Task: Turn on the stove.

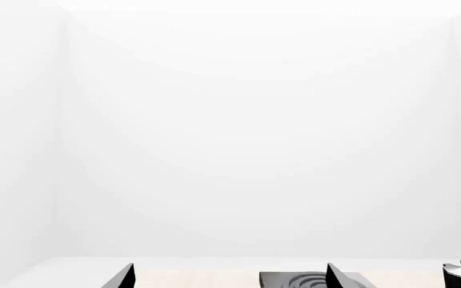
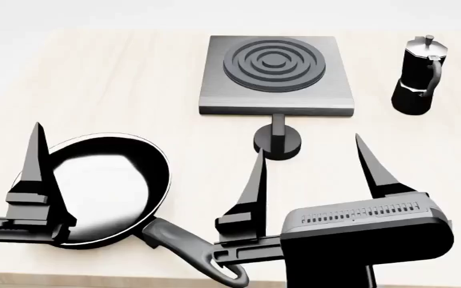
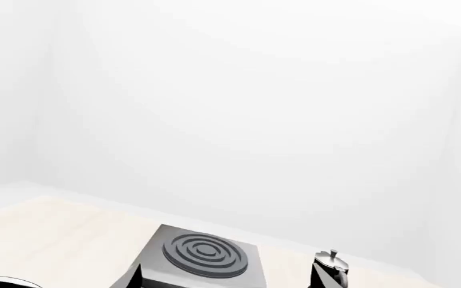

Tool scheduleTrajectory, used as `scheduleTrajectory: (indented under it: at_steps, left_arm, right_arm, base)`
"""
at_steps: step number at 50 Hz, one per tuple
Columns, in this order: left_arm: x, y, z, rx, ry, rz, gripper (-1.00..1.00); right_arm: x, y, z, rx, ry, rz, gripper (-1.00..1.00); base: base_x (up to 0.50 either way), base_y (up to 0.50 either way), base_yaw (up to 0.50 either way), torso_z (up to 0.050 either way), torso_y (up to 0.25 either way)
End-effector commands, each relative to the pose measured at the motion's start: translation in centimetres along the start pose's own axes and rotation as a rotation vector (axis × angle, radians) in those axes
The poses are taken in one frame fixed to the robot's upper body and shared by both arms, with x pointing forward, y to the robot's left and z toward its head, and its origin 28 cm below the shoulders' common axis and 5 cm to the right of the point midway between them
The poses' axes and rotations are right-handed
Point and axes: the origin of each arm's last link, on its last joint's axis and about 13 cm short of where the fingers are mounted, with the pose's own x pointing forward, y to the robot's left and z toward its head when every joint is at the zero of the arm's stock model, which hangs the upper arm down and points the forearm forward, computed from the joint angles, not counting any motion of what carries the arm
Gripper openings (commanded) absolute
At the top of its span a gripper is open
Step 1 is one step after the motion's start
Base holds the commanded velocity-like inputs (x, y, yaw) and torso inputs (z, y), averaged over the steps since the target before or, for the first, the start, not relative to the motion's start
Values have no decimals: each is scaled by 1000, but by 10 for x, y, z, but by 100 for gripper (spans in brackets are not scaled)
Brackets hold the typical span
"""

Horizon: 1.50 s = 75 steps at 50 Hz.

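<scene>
**Head view: stove untouched, both grippers released short of the knob**

Head view shows the pale wooden table [image 2: 118,72] filling the frame, its near edge just visible along the bottom at 6 o'clock and its far edge at 12 o'clock. The stove [image 2: 275,75], a flat grey slab with a ringed burner, lies at 12 o'clock from frame centre, flat on the table. The black frying pan [image 2: 102,189] lies at 8 o'clock, its handle running toward 5 o'clock under the right arm. The right gripper [image 2: 311,165] sits at 5 o'clock with fingers spread and nothing between them. The left gripper [image 2: 38,174] at 8 o'clock, over the pan, appears released too, though only part shows. The moka pot [image 2: 419,75] stands upright at 2 o'clock, well apart from the stove. The stove's round black knob [image 2: 278,143] sits just in front of the slab, near centre.

By my judgement nothing is done yet: the knob is ungripped, so reaching, closing and twisting all remain. Bare table lies between the right fingers and the knob, and the pan and pot stand clear of that path.
</scene>
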Motion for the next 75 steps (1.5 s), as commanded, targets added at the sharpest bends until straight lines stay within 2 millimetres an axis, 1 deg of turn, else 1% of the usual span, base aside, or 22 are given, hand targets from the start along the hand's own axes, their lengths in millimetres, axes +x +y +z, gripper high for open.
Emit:
scheduleTrajectory:
  at_steps: [1, 3, 75]
  left_arm:
    - [1, 1, 0, -1, 0, 5, 100]
    - [1, 0, 0, 0, -1, 7, 100]
    - [0, 0, -1, -9, 4, 7, 100]
  right_arm:
    - [1, -1, 0, 29, 5, 5, 100]
    - [1, -1, 0, 56, -1, -5, 100]
    - [0, -1, -1, 47, -2, 5, 100]
  base:
    - [0, 0, 0, 0, 0]
    - [6, 0, 0, 0, 0]
    - [268, 0, 0, 0, 0]
